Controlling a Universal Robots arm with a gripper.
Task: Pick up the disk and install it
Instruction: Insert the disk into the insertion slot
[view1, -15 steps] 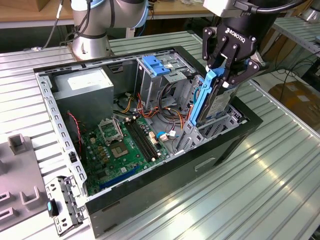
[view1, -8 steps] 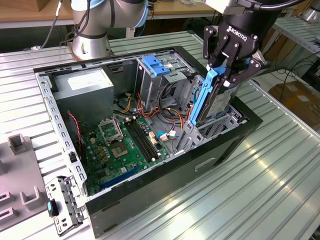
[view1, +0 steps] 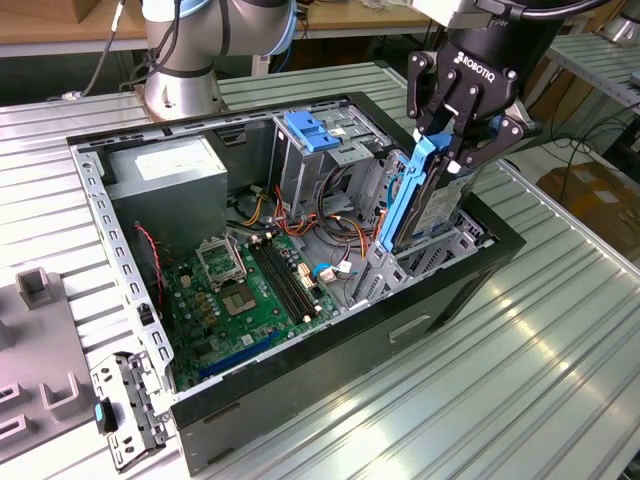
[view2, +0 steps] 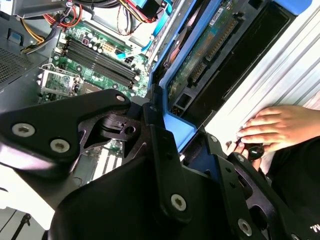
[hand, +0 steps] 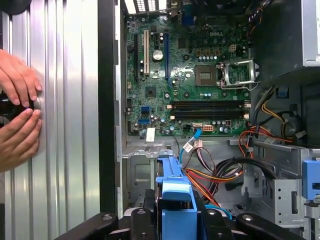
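Pincer (view2: 181, 134) close up in the second wrist view, pinching the disk (view2: 205, 60) by its blue rail. First wrist view: disk (hand: 175, 192) edge-on over the open case (hand: 106, 100). Exterior view: held upright at the drive bay (view1: 455, 245), likely so its rails meet the slot.

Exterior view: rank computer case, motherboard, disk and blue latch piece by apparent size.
1. computer case
2. motherboard
3. disk, though nearness to the camera may enlarge it
4. blue latch piece
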